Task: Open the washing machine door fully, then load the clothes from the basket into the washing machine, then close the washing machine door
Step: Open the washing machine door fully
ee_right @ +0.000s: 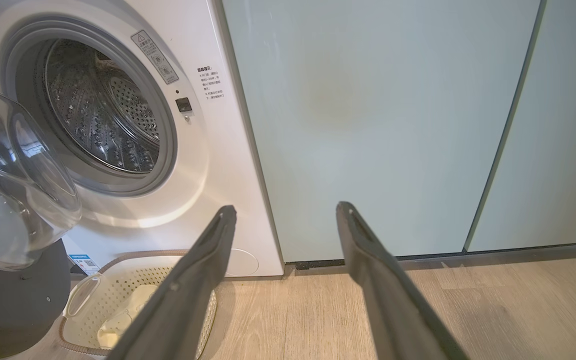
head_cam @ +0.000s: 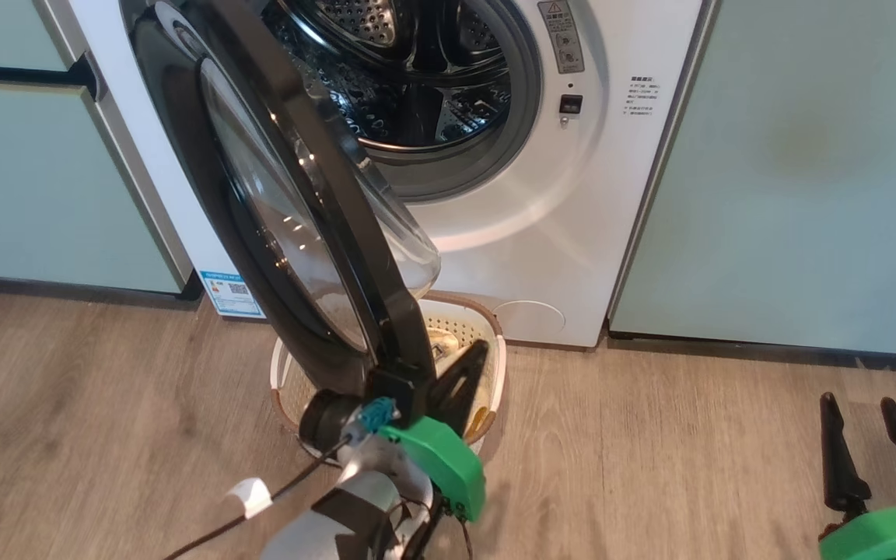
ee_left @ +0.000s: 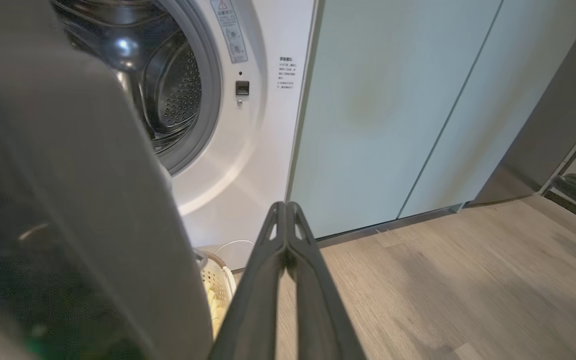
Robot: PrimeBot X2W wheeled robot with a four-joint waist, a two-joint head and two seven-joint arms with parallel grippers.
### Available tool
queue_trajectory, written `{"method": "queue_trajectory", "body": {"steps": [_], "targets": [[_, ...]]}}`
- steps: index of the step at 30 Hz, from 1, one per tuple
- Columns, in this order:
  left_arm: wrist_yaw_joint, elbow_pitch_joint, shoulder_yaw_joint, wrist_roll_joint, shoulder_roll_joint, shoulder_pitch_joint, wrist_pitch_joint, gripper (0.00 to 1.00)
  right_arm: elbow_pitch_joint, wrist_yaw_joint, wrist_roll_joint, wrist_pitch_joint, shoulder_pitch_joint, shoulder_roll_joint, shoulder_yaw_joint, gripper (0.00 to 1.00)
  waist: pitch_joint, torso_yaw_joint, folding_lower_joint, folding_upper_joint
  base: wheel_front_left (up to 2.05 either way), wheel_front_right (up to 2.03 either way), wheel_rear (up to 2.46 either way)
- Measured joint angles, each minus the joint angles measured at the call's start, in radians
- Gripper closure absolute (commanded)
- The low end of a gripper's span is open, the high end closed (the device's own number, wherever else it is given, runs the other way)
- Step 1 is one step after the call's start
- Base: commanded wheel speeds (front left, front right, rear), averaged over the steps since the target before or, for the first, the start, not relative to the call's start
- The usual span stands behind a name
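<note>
Closest to me is my left gripper, its two dark fingers pressed together and carrying nothing. The black rim of the washing machine door stands just to its left, close enough to be touching, though I cannot confirm contact. I judge the first step unfinished: the door is swung out roughly edge-on to me, not folded right back. Ahead of the fingertips and to their left, the steel drum of the washing machine looks empty. Below the fingers, the basket sits on the floor under the door with the pale yellow clothes inside, so loading and closing remain. My right gripper waits well off to the right, fingers spread and empty.
</note>
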Motion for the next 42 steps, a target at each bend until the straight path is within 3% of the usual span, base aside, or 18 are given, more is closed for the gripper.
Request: {"method": "queue_trajectory", "body": {"steps": [22, 42], "targets": [[0.026, 0.008, 0.013, -0.014, -0.007, 0.004, -0.017, 1.0, 0.002, 0.0, 0.009, 0.0, 0.0, 0.0, 0.001, 0.0, -0.004, 0.04, 0.0, 0.0, 0.0, 0.0, 0.0], [0.034, -0.039, 0.003, -0.014, 0.012, 0.026, -0.005, 1.0, 0.003, 0.0, 0.009, 0.0, 0.0, 0.016, -0.002, 0.0, -0.011, 0.145, 0.0, 0.0, 0.0, 0.0, 0.0]]}}
